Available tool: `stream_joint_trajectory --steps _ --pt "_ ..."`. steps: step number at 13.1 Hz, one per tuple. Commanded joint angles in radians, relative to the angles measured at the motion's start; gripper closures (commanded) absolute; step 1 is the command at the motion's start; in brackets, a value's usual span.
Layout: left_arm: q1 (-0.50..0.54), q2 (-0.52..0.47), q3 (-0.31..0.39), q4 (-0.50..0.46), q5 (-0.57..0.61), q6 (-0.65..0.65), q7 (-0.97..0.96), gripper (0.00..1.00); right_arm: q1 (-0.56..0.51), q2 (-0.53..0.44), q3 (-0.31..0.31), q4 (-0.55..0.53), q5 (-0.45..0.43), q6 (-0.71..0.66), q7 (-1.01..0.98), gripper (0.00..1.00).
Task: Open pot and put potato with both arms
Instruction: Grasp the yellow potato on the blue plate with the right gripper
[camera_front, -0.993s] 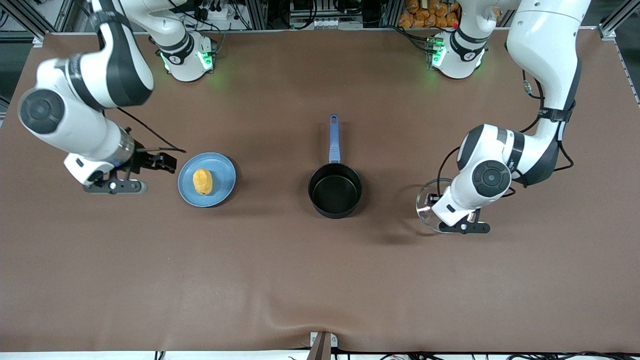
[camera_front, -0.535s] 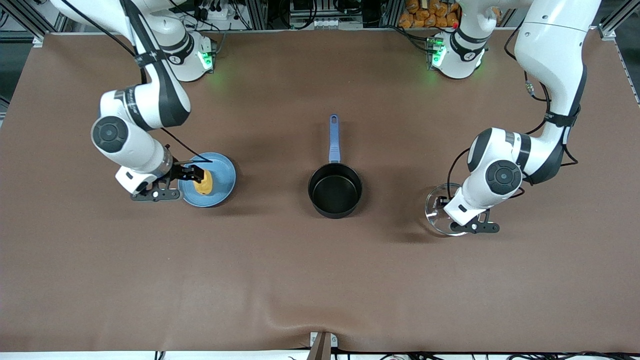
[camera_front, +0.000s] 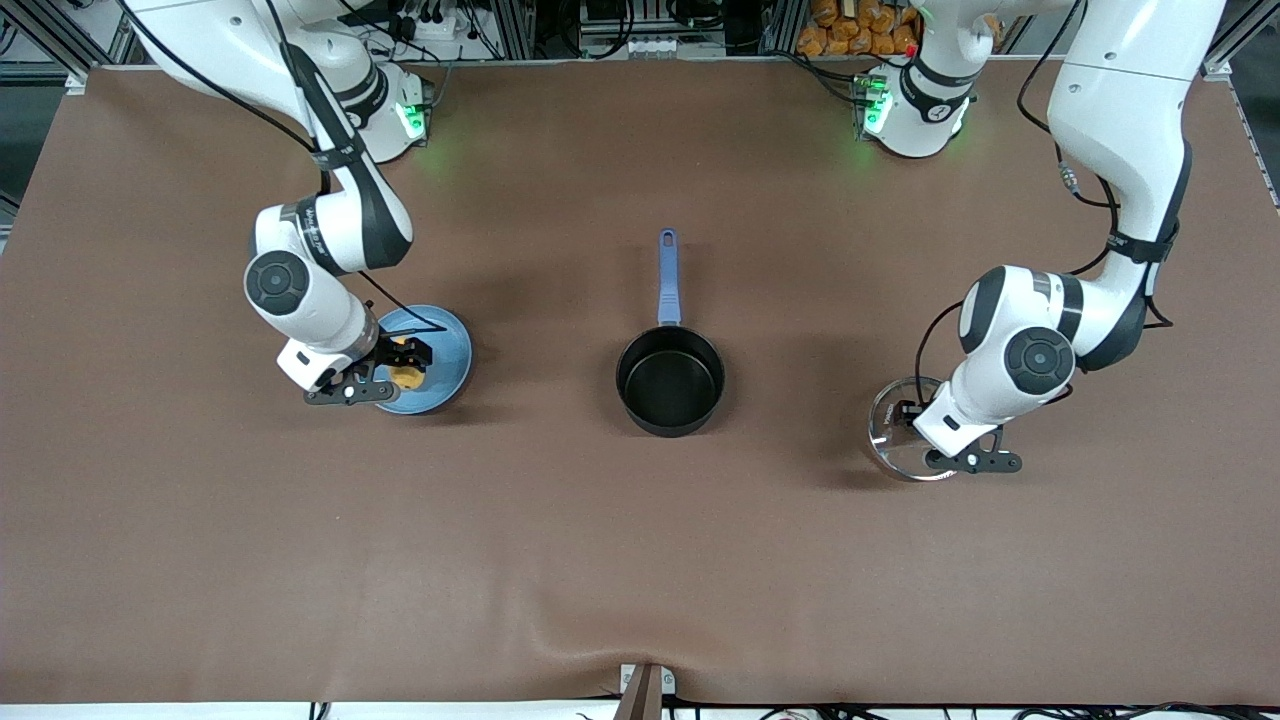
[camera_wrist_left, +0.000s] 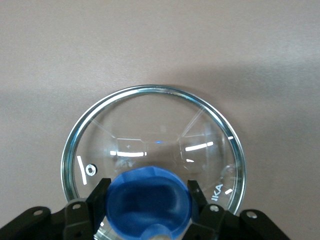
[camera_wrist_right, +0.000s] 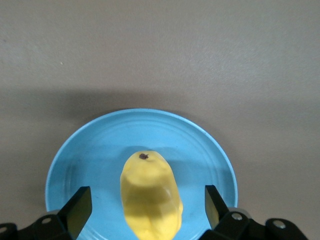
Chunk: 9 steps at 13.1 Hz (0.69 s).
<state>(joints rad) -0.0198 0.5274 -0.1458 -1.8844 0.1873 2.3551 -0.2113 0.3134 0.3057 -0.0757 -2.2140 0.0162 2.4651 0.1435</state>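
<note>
Left gripper (camera_front: 912, 412): jaws clamped on the lid (camera_wrist_left: 150, 150) knob (camera_wrist_left: 149, 202).
Right gripper (camera_front: 408, 362): jaws held wide apart around the potato (camera_wrist_right: 150, 192) on the plate (camera_wrist_right: 90, 155).
Pot (camera_front: 670, 380): left uncovered.

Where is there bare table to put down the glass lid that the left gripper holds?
The left gripper, shut on the clear glass lid, has bare brown table around it. The round black pot is well apart. The blue plate is crowded: yellow potato and open right gripper.

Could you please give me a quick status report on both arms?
Left gripper shut on lid knob. Right gripper open around potato on blue plate. Pot open, unobstructed.
</note>
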Motion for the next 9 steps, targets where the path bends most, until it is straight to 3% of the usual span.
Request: stream_joint_trajectory --steps 1,6,7,9 --pt "0.006 -0.006 -0.009 -0.005 0.026 0.013 0.004 1.00 0.006 0.007 -0.004 -0.036 0.004 0.069 -0.022 0.00" --pt "0.007 0.008 -0.009 -0.004 0.024 0.033 0.004 1.00 0.004 0.039 -0.003 -0.053 0.005 0.129 -0.022 0.03" --pt "0.007 0.008 -0.009 -0.002 0.024 0.033 0.004 1.00 0.004 0.042 -0.001 -0.062 0.005 0.149 -0.022 0.18" --pt "0.009 0.009 -0.011 -0.002 0.024 0.033 0.004 1.00 0.003 0.044 -0.001 -0.069 0.005 0.158 -0.021 0.64"
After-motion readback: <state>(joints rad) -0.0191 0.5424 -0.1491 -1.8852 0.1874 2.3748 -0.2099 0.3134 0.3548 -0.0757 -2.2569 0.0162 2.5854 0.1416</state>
